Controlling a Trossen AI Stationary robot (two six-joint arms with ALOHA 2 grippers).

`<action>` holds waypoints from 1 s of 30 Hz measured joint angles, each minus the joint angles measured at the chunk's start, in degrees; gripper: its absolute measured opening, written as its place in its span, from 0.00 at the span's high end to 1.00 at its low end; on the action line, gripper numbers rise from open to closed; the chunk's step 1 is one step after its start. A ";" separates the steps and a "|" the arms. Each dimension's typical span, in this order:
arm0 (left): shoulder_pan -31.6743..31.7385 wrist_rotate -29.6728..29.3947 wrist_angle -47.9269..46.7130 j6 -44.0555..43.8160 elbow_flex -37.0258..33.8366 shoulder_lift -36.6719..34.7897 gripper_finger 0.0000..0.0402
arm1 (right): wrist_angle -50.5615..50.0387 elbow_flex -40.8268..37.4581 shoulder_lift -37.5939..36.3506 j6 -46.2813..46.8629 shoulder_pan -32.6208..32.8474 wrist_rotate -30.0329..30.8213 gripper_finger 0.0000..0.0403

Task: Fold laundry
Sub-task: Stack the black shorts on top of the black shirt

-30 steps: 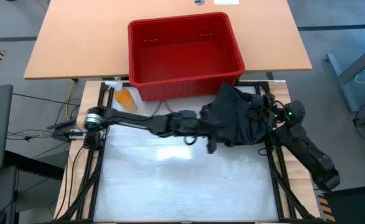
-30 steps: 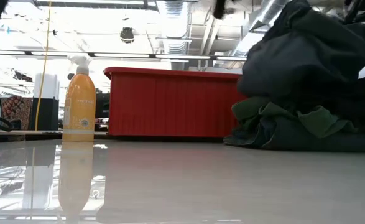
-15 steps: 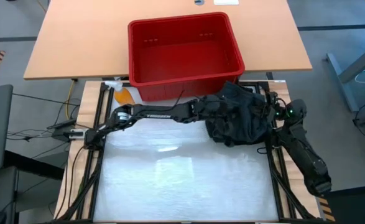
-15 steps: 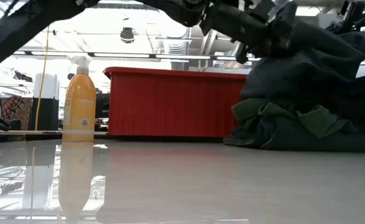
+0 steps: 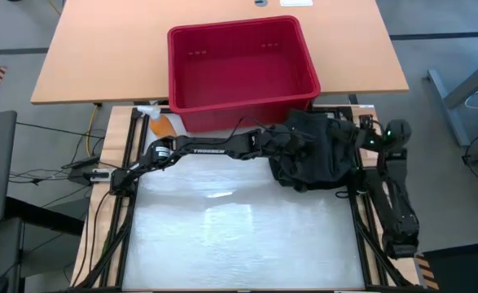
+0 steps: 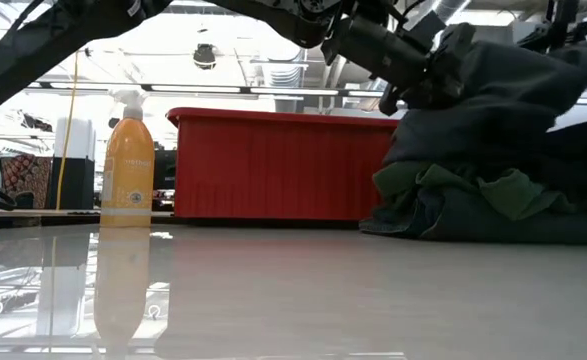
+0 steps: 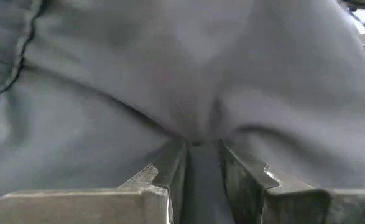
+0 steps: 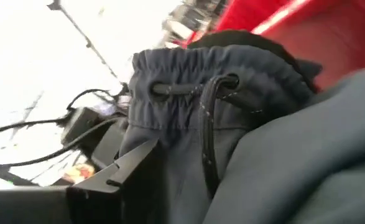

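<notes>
Pinching a fold of dark cloth, the left gripper (image 5: 281,145) is clamped on the laundry (image 5: 316,150), a crumpled heap, mostly blackish-grey with green showing low down, at the bench's (image 5: 239,236) far right corner, just in front of the red bin (image 5: 240,72). The right gripper (image 5: 361,134) sits at the heap's right edge; can't tell how far open.
</notes>
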 joint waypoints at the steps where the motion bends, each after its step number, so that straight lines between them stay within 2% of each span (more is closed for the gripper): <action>1: 0.00 0.08 -0.21 0.00 0.00 -0.02 0.78 | -4.42 1.94 0.70 -2.19 -1.66 -0.82 0.35; 5: -0.02 0.47 -0.43 0.00 0.00 -0.02 0.78 | -27.21 11.22 5.09 -16.71 -6.28 -1.51 0.37; 7: -0.02 0.49 -0.35 0.00 0.00 -0.02 0.78 | -39.46 16.33 7.88 -27.71 -7.47 2.26 0.38; 9: -0.02 0.70 -0.39 0.00 0.00 -0.02 0.78 | -52.06 21.90 11.16 -39.35 -7.88 11.00 0.38; 12: -0.02 1.03 -0.41 -0.04 0.00 -0.02 0.78 | -67.36 30.41 16.50 -55.16 -7.14 28.83 0.38; 14: -0.02 1.05 -0.32 -0.04 0.00 -0.02 0.78 | -72.59 34.83 18.99 -60.23 -6.41 36.64 0.38; 20: -0.02 1.07 0.55 -0.33 -0.02 -0.02 0.78 | -70.21 46.16 19.94 -60.06 -5.83 47.40 0.38; 23: -0.02 1.08 0.81 -0.37 -0.02 -0.02 0.78 | -68.12 51.48 20.01 -57.20 -5.79 45.22 0.38; 27: 0.02 1.60 1.07 -0.40 0.79 -0.02 0.78 | -67.91 54.84 20.55 -52.12 -4.64 32.53 0.38; 30: 0.07 1.64 1.80 -0.01 1.58 -0.06 0.78 | -69.73 52.69 20.49 -50.16 -3.57 24.14 0.39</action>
